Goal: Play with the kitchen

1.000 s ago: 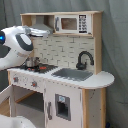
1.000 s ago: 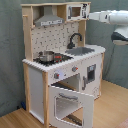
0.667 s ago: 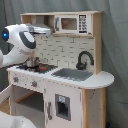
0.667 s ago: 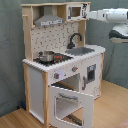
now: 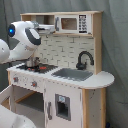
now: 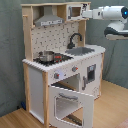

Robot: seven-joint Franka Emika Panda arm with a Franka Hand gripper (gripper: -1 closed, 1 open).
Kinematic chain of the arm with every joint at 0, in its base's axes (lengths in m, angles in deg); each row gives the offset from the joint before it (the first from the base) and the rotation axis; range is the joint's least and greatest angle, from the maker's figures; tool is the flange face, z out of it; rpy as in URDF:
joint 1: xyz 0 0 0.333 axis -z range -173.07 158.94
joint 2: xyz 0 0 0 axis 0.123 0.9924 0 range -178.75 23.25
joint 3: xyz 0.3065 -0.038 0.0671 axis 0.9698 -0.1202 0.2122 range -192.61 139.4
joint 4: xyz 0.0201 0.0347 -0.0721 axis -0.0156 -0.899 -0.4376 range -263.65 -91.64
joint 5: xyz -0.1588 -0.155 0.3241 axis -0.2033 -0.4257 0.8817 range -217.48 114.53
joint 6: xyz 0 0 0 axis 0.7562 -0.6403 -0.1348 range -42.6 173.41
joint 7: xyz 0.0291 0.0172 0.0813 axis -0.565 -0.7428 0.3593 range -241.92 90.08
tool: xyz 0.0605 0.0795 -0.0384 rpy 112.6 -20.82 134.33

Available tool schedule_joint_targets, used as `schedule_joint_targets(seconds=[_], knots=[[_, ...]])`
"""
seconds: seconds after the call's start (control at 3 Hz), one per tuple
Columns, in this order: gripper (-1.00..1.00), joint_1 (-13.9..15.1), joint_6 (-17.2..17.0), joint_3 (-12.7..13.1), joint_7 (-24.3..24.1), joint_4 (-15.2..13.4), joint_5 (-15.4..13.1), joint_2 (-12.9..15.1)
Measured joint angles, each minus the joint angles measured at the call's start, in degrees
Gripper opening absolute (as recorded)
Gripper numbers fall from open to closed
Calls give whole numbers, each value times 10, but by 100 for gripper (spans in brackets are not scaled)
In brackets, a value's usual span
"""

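**The arm is held up by the little microwave**

The toy kitchen is seen standing on a wooden floor, in front of a grey curtain. In the second exterior view, the gripper is held high, right beside the small microwave on the top shelf. It seems to be touching the microwave's side or door, but this cannot be told for sure. It also cannot be told if the gripper is spread or pressed together, because it is hidden against the shelf.

The arm is likely kept up there so the microwave door can be played with.

Well below the gripper, the grey sink and the black faucet are found. Lower down and farther from the gripper, a small shiny pot is set on the stovetop, where cooking would be played. At the bottom, the oven door is left hanging open, so the inside can be reached.

In the first exterior view, the white arm is seen in front of the hood, and the gripper is hidden there.
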Motion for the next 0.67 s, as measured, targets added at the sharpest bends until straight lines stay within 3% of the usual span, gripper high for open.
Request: schedule_joint_targets(seconds=[0.33, 0.67], knots=[[100, 32, 0, 15, 31, 20, 0, 27], [100, 73, 0, 47, 35, 37, 0, 56]])
